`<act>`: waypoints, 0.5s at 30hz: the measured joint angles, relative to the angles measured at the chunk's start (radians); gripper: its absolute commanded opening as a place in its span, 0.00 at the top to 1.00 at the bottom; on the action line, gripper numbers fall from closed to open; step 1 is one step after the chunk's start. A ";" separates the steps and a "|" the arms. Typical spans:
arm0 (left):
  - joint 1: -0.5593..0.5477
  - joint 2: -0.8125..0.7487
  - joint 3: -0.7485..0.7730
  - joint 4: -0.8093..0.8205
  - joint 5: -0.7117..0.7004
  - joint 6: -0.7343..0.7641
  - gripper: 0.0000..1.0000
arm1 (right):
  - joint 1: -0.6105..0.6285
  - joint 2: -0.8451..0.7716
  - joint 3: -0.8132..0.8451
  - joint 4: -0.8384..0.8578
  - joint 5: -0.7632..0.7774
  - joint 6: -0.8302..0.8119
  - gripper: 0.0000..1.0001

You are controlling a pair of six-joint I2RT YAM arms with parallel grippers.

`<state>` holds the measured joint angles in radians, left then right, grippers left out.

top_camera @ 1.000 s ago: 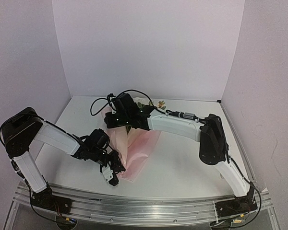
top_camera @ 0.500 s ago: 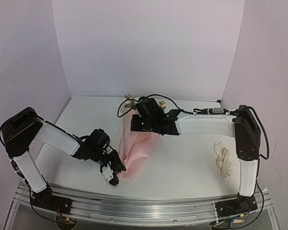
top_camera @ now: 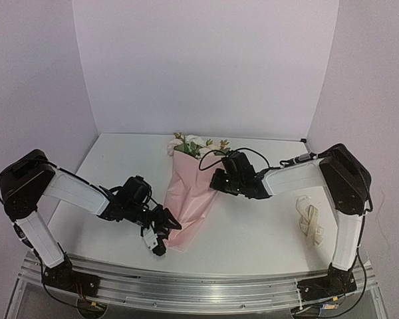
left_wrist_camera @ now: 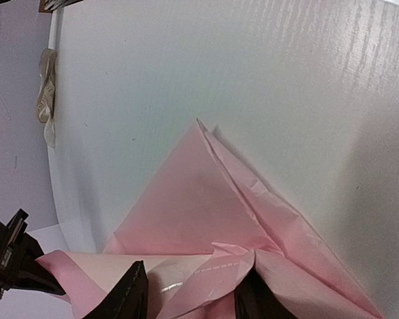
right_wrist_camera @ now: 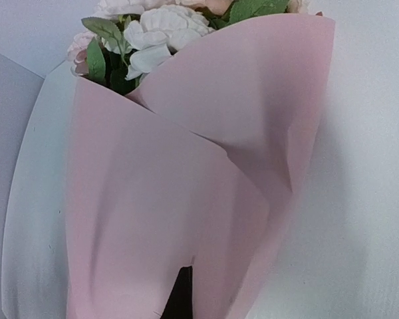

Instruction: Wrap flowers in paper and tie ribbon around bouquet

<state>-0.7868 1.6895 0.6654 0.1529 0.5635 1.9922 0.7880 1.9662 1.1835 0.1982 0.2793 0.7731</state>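
1. Left gripper (top_camera: 163, 232): sits at the near tip of the bouquet (top_camera: 186, 206). The fingers stand part-way apart, astride the folded tip, and clamp nothing.
2. Ribbon (top_camera: 309, 222): lies in a loose heap on the table (top_camera: 253, 229), to the right and well apart from the bouquet. It is judged soft and limp. Take it by one end and expect the rest to trail.
3. Paper (top_camera: 196, 189): a thin sheet rolled into a cone, lying flat with the tip near and the mouth far. The flaps overlap and nothing fastens them. It is judged light, easily creased and likely to spring open. Take hold low on the cone, across both layers, where the stems back it.
4. Right gripper (top_camera: 216, 181): at the cone's right edge, mid-length, with its fingers closed. Whether they pinch paper cannot be told.
5. Contents: the cone is the only container. The flowers (top_camera: 193, 144) project from its far mouth; the stems are hidden inside. The blooms are judged fragile, so do not grip them.
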 measured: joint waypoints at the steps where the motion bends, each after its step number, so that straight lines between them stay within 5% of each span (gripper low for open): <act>1: 0.000 -0.009 -0.001 -0.001 0.002 -0.001 0.33 | -0.003 0.011 0.000 0.021 -0.013 -0.009 1.00; 10: 0.002 -0.247 -0.012 -0.351 0.115 -0.002 0.19 | -0.016 0.105 0.000 0.164 -0.103 -0.073 1.00; 15: 0.002 -0.346 0.011 -0.473 0.193 -0.023 0.31 | -0.031 0.109 -0.002 0.202 -0.105 -0.071 1.00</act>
<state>-0.7851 1.3432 0.6766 -0.3206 0.7564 1.9696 0.7574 2.0752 1.1819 0.4003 0.1739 0.7017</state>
